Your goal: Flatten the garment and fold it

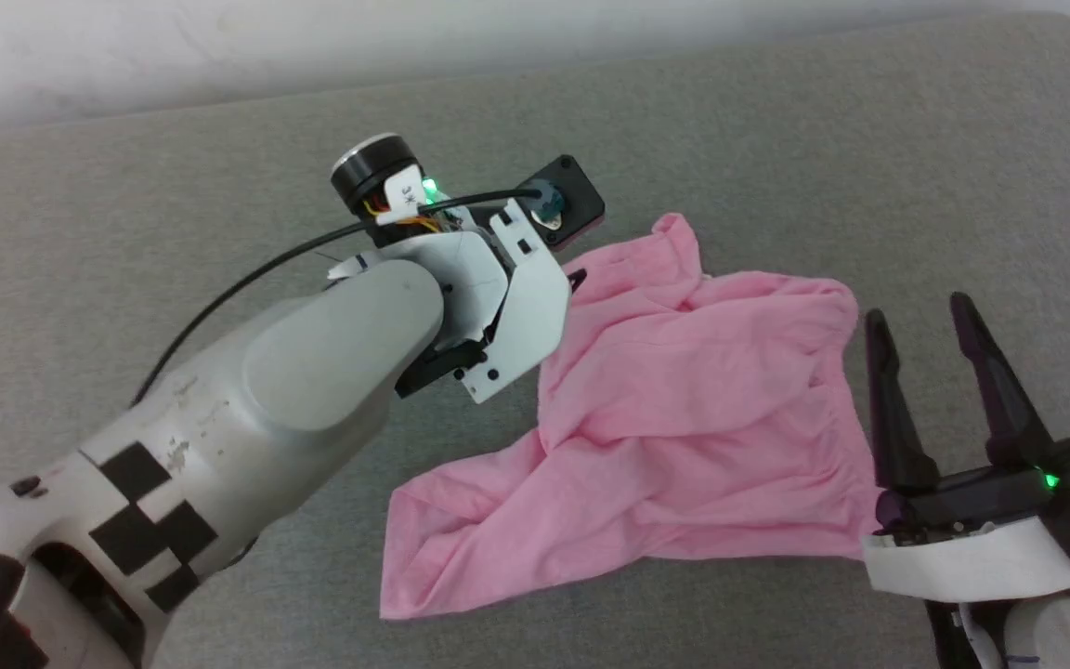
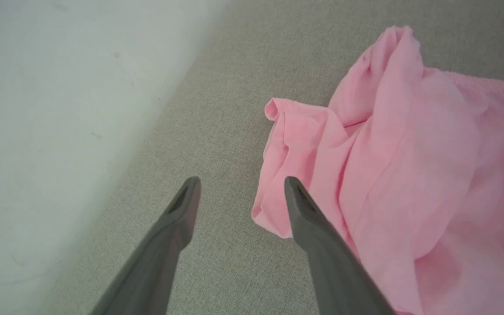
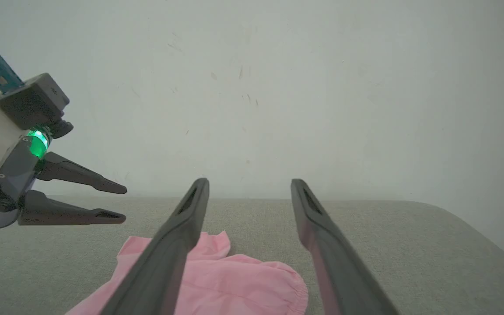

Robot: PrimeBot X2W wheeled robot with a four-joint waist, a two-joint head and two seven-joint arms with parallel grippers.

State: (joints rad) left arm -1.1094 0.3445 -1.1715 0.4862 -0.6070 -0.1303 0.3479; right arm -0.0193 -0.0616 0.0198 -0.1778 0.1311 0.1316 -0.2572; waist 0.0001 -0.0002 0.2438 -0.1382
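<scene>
**Wide open, nothing gripped yet**

Up close, pale left forearm (image 1: 312, 372), carrying the left claw (image 2: 241, 183) above the far-left corner of the garment (image 1: 684, 409): spread wide, empty, likely lined up to pinch that fold and pull it flat. Just beside the garment's right edge, right claw (image 1: 916, 311), equally wide and empty, probably waiting to take the opposite side. Garment crumpled on the grey padded surface (image 1: 776, 139), not yet flattened.

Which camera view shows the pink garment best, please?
The head view: nearly the whole garment lies crumpled on the grey surface. The left wrist view gives one bunched edge close up, cut off by the frame. The right wrist view catches a small part at the bottom.
</scene>
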